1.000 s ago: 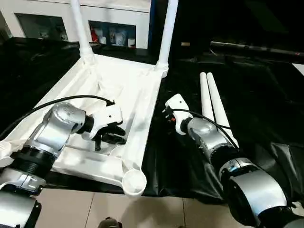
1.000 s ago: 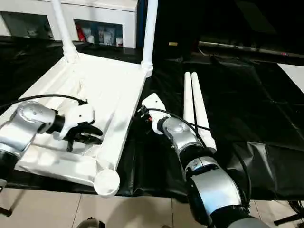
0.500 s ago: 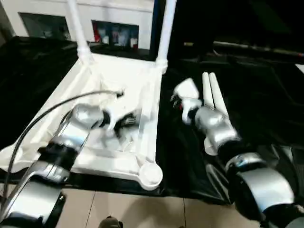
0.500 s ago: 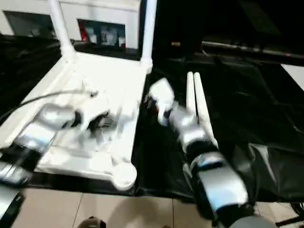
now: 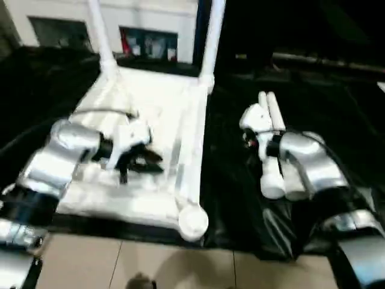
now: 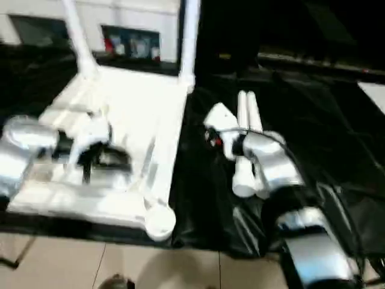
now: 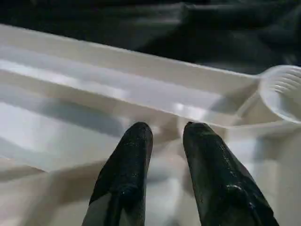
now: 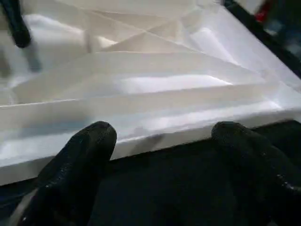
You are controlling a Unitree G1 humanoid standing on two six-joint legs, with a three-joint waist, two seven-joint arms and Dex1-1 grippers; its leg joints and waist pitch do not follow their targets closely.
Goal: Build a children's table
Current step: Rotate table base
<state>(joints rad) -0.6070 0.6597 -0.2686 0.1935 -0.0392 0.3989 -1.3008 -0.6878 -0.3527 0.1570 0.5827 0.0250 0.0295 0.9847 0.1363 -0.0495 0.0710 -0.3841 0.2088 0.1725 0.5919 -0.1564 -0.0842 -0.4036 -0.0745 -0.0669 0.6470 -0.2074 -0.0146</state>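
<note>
Children's table [image 5: 153,114], inverted on the black-covered worktop [image 5: 337,120], ribbed underside up. Nearest me, the empty corner socket [image 5: 192,220] lay at the worktop's front edge, open for a leg. My left end effector [image 5: 139,161] hung low over the ribbed underside just behind that socket, its fingers [image 7: 127,165] set narrowly apart with nothing between them; I could not tell whether they touched the plastic. My right end effector [image 8: 164,155] stood spread wide and empty over the black cover, facing the table's long right rim [image 8: 141,117]. Under my right forearm lay two loose legs [image 5: 274,144], side by side and touching, long axes running from near to far, thick ends toward me. I judged the right arm the nearer to them; taking one would mean turning away from the rim toward the legs. Open cover lay right of the legs, giving room to swing one. Farthest, two fitted legs [image 5: 212,36] stood upright in the far corners, with a white cabinet [image 5: 144,24] behind.
</note>
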